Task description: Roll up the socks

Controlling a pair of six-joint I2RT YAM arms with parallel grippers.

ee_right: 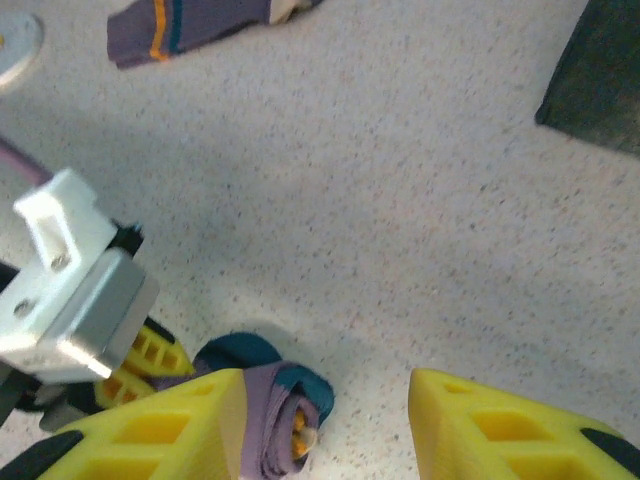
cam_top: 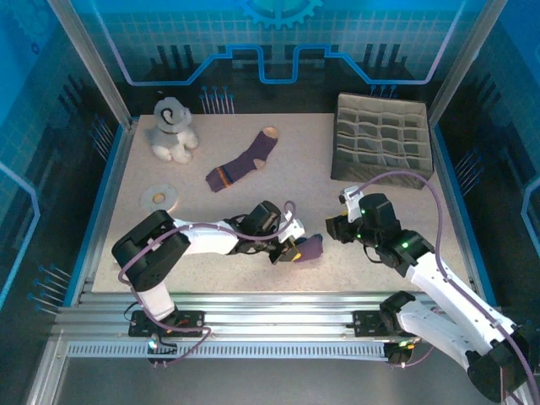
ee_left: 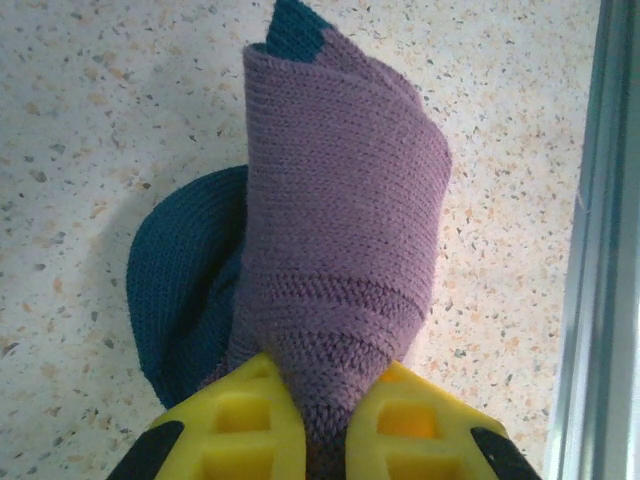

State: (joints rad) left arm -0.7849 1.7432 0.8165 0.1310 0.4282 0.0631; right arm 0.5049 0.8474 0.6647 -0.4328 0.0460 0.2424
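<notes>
Sock (ee_left: 340,230) with navy toe wound into a fat purple roll, lying near the front middle of the tabletop (cam_top: 278,198) and pinched at one end by the left hand (ee_left: 325,405), yellow fingers closed tight on the knit. Navy part bulging loose at the side of the roll, not tucked in. Right hand (ee_right: 325,405) partly open, holding nothing, poised just beside the roll, one finger close to it; cannot tell whether touching. Second sock (cam_top: 243,162), tan at toe and heel, lying flat and unrolled well apart toward the far middle, between a grey plush toy (cam_top: 173,128) and a dark fabric organiser (cam_top: 381,139).

Likely step in hand: securing the roll, probably by turning an end over it. Main risk: unwinding. Springy knit, gripped only by a narrow pinch at one end, so apt to loosen and fan open if let go before being locked. Also possible: shoving the whole light bundle across the smooth tabletop instead of folding it, through a sideways push from the right hand. Could equally snag the loose navy bulge and drag a layer out. Second sock untouched, so roughly half done at best.
</notes>
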